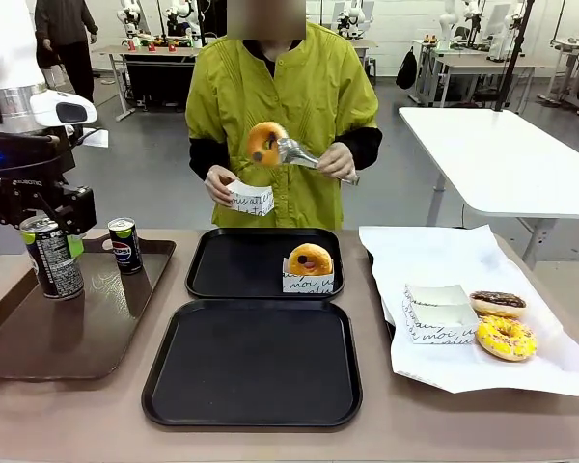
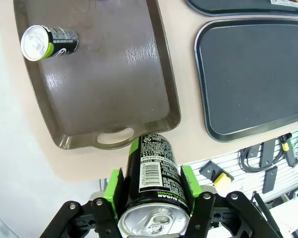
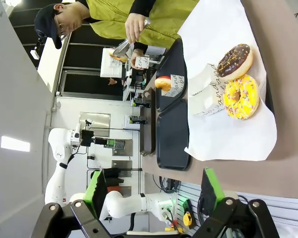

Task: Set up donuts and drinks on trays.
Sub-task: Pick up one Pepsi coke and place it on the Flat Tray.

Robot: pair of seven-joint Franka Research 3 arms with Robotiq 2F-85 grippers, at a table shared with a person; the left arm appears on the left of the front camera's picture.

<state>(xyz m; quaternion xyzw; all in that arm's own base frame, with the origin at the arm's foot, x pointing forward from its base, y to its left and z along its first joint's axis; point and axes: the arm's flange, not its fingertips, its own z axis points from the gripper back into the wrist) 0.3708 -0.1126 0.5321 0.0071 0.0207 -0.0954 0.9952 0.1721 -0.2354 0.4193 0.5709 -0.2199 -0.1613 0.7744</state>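
Left wrist view: soda can (image 2: 156,183) clamped between left jaws.

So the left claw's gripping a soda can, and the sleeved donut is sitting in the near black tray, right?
Not quite. The sleeved donut sits in the far black tray, not the near one, as the front view shows. The rest holds: the left claw is gripping a soda can.
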